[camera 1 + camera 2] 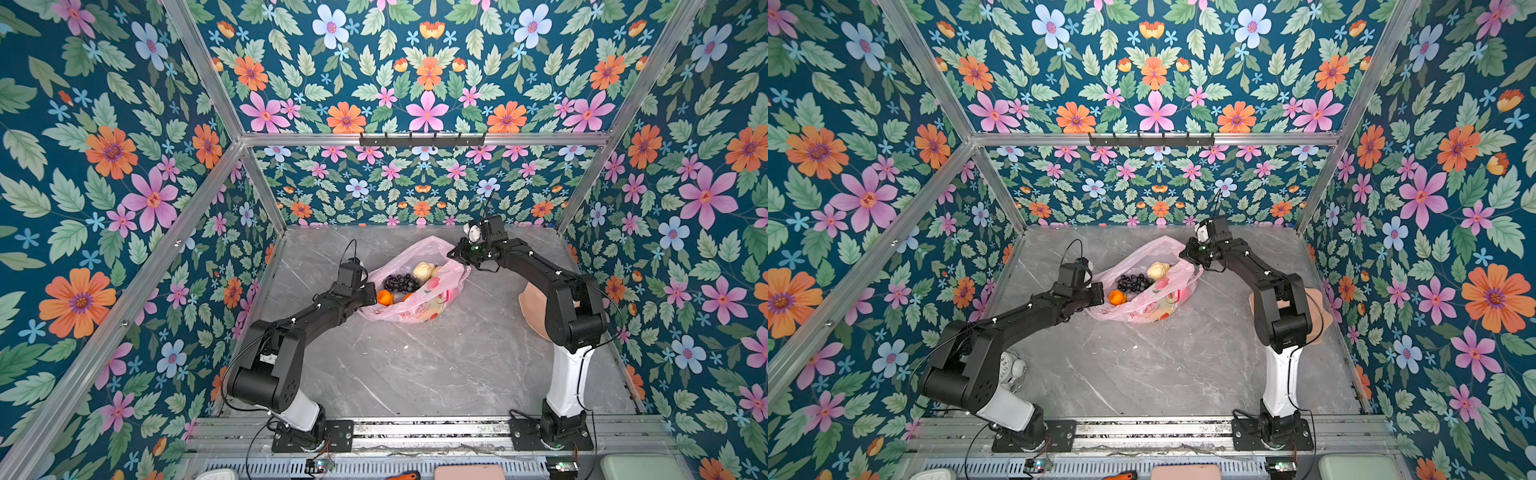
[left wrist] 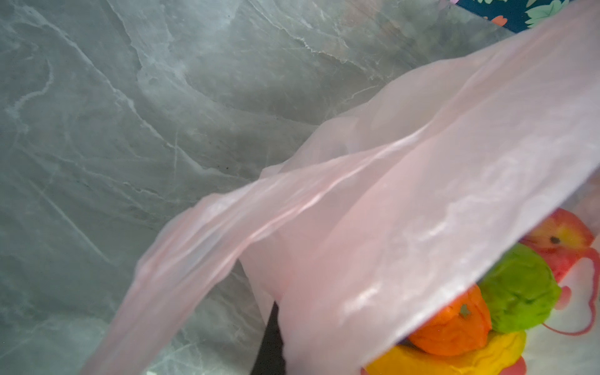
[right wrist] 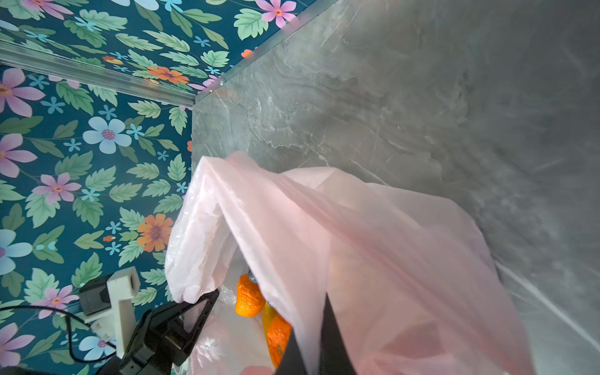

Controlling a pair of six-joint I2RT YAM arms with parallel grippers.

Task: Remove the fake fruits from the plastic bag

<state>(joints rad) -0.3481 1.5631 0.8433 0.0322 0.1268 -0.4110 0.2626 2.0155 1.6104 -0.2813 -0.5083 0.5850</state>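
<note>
At the middle of the grey marble-patterned counter (image 1: 415,365), toward its far edge, lies the pale pink plastic bag (image 1: 419,307), its mouth spread open between the two arms. In both top views the left gripper (image 1: 371,293) sits at the near-left edge of the bag's mouth, closed on the thin film there. In the left wrist view the pink film (image 2: 373,227) drapes across the frame and hides the fingertips, with only a dark sliver of a finger (image 2: 271,344) showing beneath it.

The right gripper (image 1: 457,254) is at the far-right edge of the mouth. In the right wrist view, a dark finger (image 3: 328,341) shows through a fold of the bag (image 3: 357,246), pressing into the film; whether the jaws are clamped fully on it cannot be told.

The fake fruits are all inside the bag. In a top view, the dark purple grape bunch (image 1: 400,283) lies in the open mouth, a cream-beige lumpy piece (image 1: 423,271) just beyond it, and an orange (image 1: 385,297) close beside the left gripper. The left wrist view shows the orange (image 2: 454,321) touching a bumpy green fruit (image 2: 519,292), with the yellow banana (image 2: 461,360) under them and a red-and-yellow apple (image 2: 561,237) beyond the green one.

A peach-pink bowl (image 1: 536,307) stands at the right of the counter, partly hidden behind the right arm, well apart from the bag.
</note>
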